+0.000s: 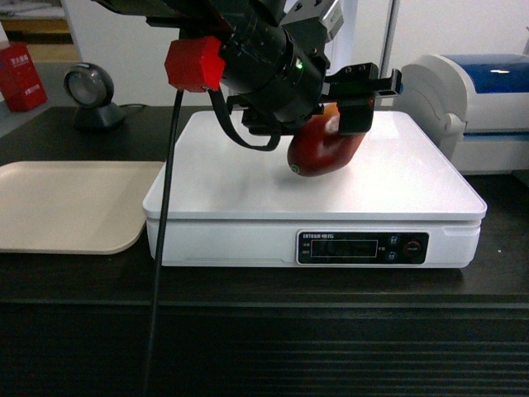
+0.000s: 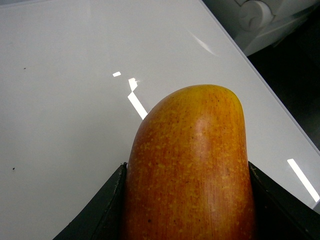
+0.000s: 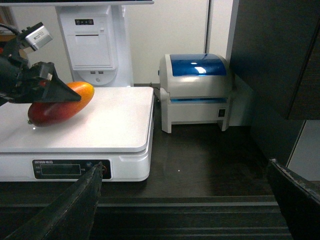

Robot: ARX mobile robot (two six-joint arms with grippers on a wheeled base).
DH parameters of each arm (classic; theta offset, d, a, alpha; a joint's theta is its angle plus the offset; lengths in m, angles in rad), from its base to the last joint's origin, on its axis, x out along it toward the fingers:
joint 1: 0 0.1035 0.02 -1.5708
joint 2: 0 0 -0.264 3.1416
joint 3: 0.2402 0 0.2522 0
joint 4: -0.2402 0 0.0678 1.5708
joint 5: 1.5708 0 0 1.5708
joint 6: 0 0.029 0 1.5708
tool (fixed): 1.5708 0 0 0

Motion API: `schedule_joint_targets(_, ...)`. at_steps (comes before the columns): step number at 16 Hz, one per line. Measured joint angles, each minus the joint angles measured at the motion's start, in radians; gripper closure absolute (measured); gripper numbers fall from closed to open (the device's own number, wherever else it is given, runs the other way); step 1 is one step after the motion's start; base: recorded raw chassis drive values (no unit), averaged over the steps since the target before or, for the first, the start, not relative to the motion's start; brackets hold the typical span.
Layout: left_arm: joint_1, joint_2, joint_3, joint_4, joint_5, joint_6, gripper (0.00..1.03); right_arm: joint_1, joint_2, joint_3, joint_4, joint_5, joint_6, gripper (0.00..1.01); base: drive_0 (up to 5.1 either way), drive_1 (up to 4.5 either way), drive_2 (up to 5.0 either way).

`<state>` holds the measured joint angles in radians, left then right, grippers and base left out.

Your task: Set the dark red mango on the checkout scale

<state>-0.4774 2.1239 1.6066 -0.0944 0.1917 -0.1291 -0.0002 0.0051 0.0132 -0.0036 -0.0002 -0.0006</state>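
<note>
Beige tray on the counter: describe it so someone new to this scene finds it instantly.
Start at the long black checkout counter and find the large white square-platform scale with the black display strip. Directly left of it, nearly touching, lies the flat beige plastic tray. Rounded corners, a low raised rim and no display or buttons set it apart from the scale.

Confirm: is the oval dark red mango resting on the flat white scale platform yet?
Touching. In the right wrist view the oval dark red mango meets the flat white scale platform at its red end, no gap, tilted in the left end effector.
</note>
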Motion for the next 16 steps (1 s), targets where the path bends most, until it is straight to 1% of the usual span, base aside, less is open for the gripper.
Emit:
schedule_joint_targets(2,0.009,0.039,0.048,-0.008,-0.034,-0.069,0.42,0.0,0.0,0.0,0.0,0.0,0.0,0.03,0.0,0.0,0.0)
schedule_joint_targets(3,0.013,0.05,0.071,-0.009,-0.054,-0.111,0.42,0.0,0.0,0.0,0.0,0.0,0.0,0.03,0.0,0.0,0.0)
schedule_joint_targets(4,0.019,0.055,0.086,-0.011,-0.063,-0.138,0.42,0.0,0.0,0.0,0.0,0.0,0.0,0.03,0.0,0.0,0.0)
schedule_joint_targets(5,0.023,0.064,0.107,-0.023,-0.065,-0.175,0.42,0.0,0.0,0.0,0.0,0.0,0.0,0.03,0.0,0.0,0.0)
schedule_joint_targets(7,0.021,0.081,0.134,-0.051,-0.072,-0.213,0.42,0.0,0.0,0.0,0.0,0.0,0.0,0.03,0.0,0.0,0.0)
schedule_joint_targets(8,0.021,0.091,0.14,-0.061,-0.09,-0.222,0.34,0.0,0.0,0.0,0.0,0.0,0.0,0.03,0.0,0.0,0.0)
schedule_joint_targets(9,0.021,0.103,0.15,-0.072,-0.108,-0.234,0.23,0.0,0.0,0.0,0.0,0.0,0.0,0.03,0.0,0.0,0.0)
schedule_joint_targets(10,0.021,0.109,0.158,-0.077,-0.113,-0.241,0.15,0.0,0.0,0.0,0.0,0.0,0.0,0.03,0.0,0.0,0.0)
schedule_joint_targets(11,0.021,0.111,0.162,-0.077,-0.117,-0.252,0.14,0.0,0.0,0.0,0.0,0.0,0.0,0.03,0.0,0.0,0.0)
schedule_joint_targets(12,0.021,0.111,0.166,-0.075,-0.119,-0.259,0.04,0.0,0.0,0.0,0.0,0.0,0.0,0.03,0.0,0.0,0.0)
schedule_joint_targets(15,0.023,0.106,0.166,-0.039,-0.123,-0.255,0.05,0.0,0.0,0.0,0.0,0.0,0.0,0.03,0.0,0.0,0.0)
schedule_joint_targets(16,0.025,0.069,0.138,0.015,-0.126,-0.227,0.05,0.0,0.0,0.0,0.0,0.0,0.0,0.03,0.0,0.0,0.0)
